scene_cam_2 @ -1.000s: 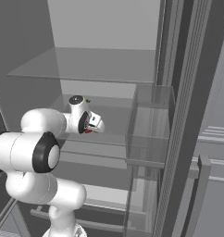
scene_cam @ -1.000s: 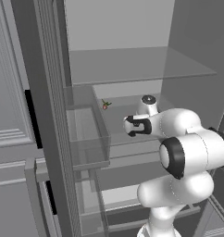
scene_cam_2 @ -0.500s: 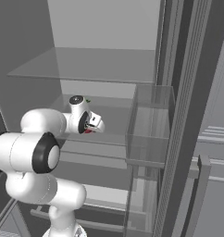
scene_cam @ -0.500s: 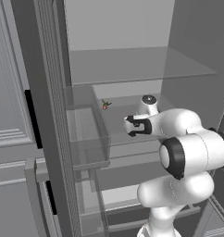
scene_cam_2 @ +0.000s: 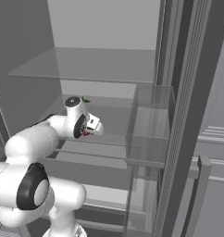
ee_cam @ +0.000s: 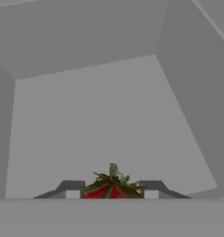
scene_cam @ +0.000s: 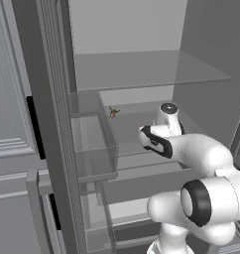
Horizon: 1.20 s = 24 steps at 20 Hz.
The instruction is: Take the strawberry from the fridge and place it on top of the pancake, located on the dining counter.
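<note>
The arm is seen reaching into the open fridge (scene_cam: 201, 59), its hand held over the middle glass shelf (scene_cam: 137, 121). In the hand view, the strawberry (ee_cam: 111, 187) is seated between the two dark fingertips (ee_cam: 71, 189), red flesh low and green leafy cap pointing up toward the pale back wall; the gripper (ee_cam: 111, 192) is clamped on the berry, with a finger pressed to each side of it. In the right base view, a small patch of red (scene_cam_2: 86, 134) is seen just under the white hand, at the gripper (scene_cam_2: 88, 133). A second small item with a green top and reddish base (scene_cam: 112, 112) is noted farther back on the same shelf, well apart from the hand. A clear door bin (scene_cam_2: 148, 139) is seen on the inner side of the open door.
</note>
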Motion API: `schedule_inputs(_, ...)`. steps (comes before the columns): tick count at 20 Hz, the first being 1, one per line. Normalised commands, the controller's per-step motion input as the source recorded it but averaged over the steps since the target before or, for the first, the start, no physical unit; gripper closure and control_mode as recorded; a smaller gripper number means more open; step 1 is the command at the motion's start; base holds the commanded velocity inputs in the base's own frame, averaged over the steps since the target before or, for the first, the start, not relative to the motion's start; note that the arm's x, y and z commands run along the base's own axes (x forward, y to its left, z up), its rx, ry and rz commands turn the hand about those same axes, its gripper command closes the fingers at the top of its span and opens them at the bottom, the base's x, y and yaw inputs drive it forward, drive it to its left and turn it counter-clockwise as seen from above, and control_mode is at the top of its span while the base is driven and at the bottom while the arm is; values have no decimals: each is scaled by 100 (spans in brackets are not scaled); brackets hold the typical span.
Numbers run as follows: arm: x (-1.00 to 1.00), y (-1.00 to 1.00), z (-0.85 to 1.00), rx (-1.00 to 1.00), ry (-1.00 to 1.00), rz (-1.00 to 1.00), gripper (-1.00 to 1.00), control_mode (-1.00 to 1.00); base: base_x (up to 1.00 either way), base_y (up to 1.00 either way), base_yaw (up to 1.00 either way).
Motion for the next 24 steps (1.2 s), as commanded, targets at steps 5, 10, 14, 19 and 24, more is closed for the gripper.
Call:
schedule_inputs(5, -68, 0, 79, 3, -1, 0, 100, -100, 0, 0, 0)
schedule_inputs(10, -74, 0, 77, 1, 0, 3, 100, -100, 0, 0, 0)
schedule_inputs(14, -91, 0, 59, 0, 0, 6, 100, -100, 0, 0, 0)
schedule_inputs(19, -89, 0, 58, -1, 1, 8, 100, -100, 0, 0, 0)
schedule_inputs(24, -35, 2, 75, -1, 15, 2, 100, -100, 0, 0, 0)
